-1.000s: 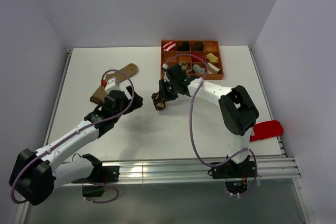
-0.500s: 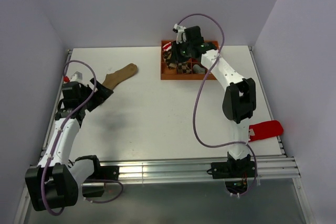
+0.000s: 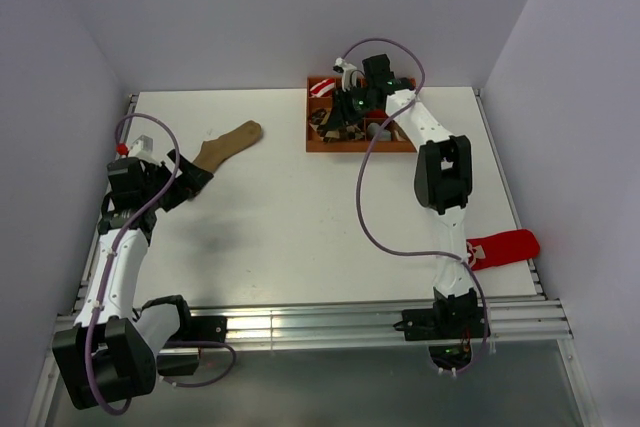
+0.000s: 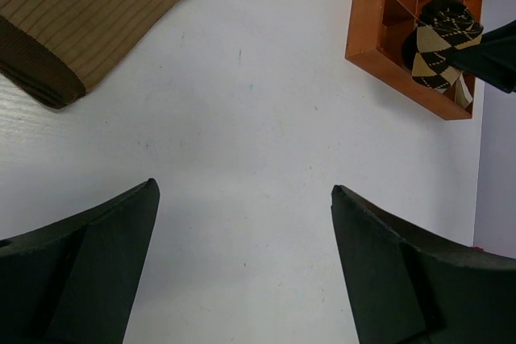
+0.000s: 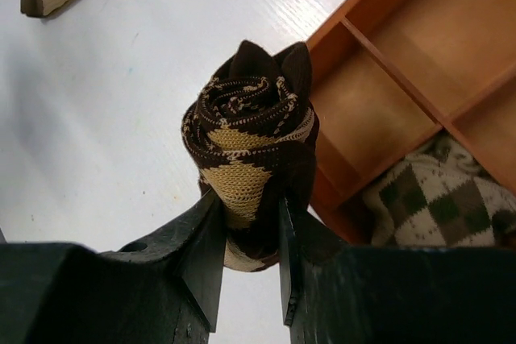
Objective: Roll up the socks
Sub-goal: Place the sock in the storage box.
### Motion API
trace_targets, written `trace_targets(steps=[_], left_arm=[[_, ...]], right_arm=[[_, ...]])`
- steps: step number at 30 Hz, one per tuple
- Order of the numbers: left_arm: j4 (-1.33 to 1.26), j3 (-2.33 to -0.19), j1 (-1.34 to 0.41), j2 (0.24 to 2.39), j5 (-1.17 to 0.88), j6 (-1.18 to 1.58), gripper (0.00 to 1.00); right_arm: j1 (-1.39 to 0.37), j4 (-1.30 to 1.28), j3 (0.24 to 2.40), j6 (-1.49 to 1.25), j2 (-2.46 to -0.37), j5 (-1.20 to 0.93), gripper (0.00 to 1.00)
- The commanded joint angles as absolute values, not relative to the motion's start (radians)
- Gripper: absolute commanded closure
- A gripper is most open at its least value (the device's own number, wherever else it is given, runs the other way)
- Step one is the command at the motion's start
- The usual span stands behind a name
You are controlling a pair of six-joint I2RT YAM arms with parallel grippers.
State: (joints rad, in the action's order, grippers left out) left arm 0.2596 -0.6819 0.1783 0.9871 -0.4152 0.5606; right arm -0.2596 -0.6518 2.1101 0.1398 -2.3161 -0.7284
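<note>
A rolled dark brown argyle sock with tan diamonds is pinched between the fingers of my right gripper, which is shut on it. It hangs above the front left corner of the orange divided tray, partly over the white table. From the left wrist view the same roll shows at the tray's near edge. A lighter argyle sock lies in a tray compartment. My left gripper stands open and empty above the bare table at the far left.
A long plain tan sock lies flat on the table just beyond the left gripper. The tray has empty compartments next to the roll and several filled ones further back. A red item lies at the table's right edge.
The right arm carried the rolled sock from mid-table up to the tray's front left corner. The left arm swung away to the table's left side, its gripper still open.
</note>
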Motion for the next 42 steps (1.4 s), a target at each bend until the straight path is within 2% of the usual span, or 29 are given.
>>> trace_targets(steps=[1,9,15,31,42], left_arm=[[0.242,-0.677,0.189,0.986,-0.443,0.529,0.08],[0.258,-0.678,0.189,0.982,-0.42,0.522,0.08],[0.261,-0.677,0.189,0.98,-0.41,0.522,0.08],[0.267,-0.669,0.189,0.943,-0.4,0.515,0.08],[0.27,-0.667,0.189,0.928,-0.405,0.515,0.08]], right_arm=[[-0.265,-0.624,2.189,0.169,-2.351,-0.77,1.0],[-0.249,-0.607,2.302,0.118,-2.46,-0.669,1.0],[-0.261,-0.612,2.29,0.113,-2.448,-0.575,1.0],[-0.383,-0.793,2.324,0.225,-2.49,-0.175,1.0],[-0.434,-0.862,2.356,0.357,-2.536,-0.124,1.0]])
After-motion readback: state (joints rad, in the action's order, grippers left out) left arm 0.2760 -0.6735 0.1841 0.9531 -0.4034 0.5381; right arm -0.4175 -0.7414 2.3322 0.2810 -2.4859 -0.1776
